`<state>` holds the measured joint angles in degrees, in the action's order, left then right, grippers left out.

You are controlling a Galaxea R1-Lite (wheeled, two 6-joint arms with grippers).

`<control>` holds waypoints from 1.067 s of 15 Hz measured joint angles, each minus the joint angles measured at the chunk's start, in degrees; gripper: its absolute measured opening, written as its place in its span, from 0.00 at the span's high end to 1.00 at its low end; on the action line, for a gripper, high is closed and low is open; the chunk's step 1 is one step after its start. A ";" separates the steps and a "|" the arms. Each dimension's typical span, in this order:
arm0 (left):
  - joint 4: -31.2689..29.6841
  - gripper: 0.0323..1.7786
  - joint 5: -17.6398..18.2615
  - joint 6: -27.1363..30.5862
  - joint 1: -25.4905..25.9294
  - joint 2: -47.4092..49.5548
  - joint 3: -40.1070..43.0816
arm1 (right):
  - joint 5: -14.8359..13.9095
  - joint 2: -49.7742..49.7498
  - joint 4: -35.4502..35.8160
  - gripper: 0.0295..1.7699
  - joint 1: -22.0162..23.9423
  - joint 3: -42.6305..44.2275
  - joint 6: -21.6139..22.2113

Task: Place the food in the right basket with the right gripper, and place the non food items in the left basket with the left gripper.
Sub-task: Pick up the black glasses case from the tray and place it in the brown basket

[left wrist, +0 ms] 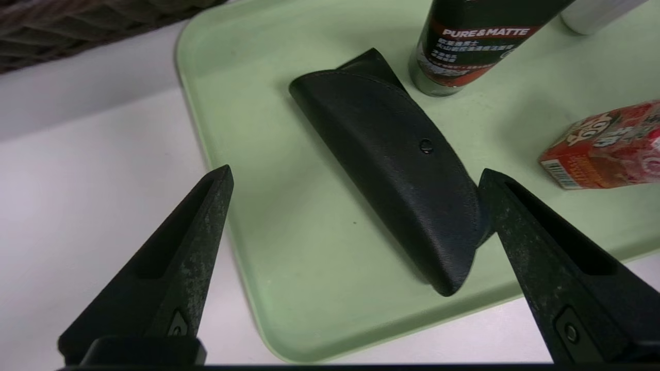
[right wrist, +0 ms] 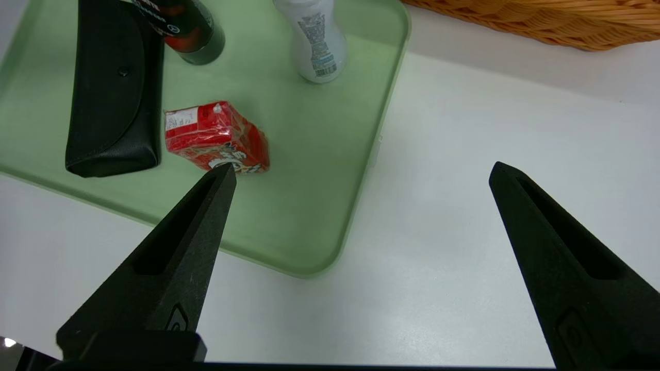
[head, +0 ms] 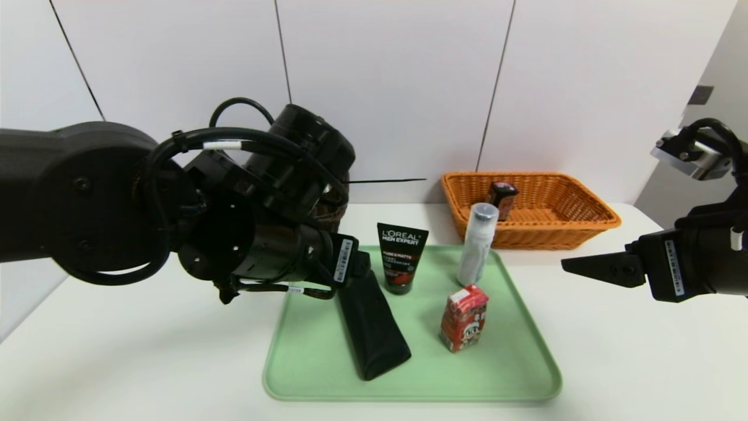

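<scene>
Four items sit on your green tray (head: 304, 356): the long black pouch (head: 372, 328) lying flat toward its left side, the black L'Oreal tube (head: 401, 257) upright just behind it, the slim white bottle (head: 477, 244) standing near the far right edge, and the red drink carton (head: 463, 318) upright in front of that bottle. Your left gripper (left wrist: 356, 178) hangs above the pouch with its fingers spread wide, holding nothing. Your right gripper (right wrist: 361, 172) is off the tray's right edge above the white table (head: 631, 351), fingers likewise wide apart and empty. Behind the tray, the orange wicker basket (head: 584, 225) holds a dark boxy pack (head: 502, 199), apparently upright. The dark brown basket (left wrist: 62, 20) is mostly hidden behind your left arm; you can't see what it holds.
</scene>
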<state>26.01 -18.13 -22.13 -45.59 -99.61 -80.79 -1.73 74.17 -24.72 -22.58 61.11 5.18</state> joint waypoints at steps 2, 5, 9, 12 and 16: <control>4.91 0.05 0.07 -4.05 -0.74 -2.56 -4.79 | -0.02 0.56 0.13 0.04 0.01 -0.09 0.09; 11.00 0.05 0.24 -8.52 -1.04 -6.47 -9.95 | -0.02 1.11 0.15 0.04 0.00 -0.28 0.13; 16.26 0.05 0.72 -13.24 -1.29 -11.52 -14.75 | 0.00 1.27 0.17 0.04 -0.07 -1.28 0.38; 21.16 0.05 0.77 -16.93 -1.87 -15.58 -19.85 | -0.02 1.24 0.17 0.04 -0.10 -2.10 0.40; 21.92 0.05 2.73 -18.25 -2.22 -19.13 -22.58 | -0.02 1.19 0.30 0.04 -0.07 -2.46 0.33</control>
<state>47.93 -15.40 -40.38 -47.81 -118.74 -103.36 -1.76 75.36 -24.42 -22.65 58.65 5.51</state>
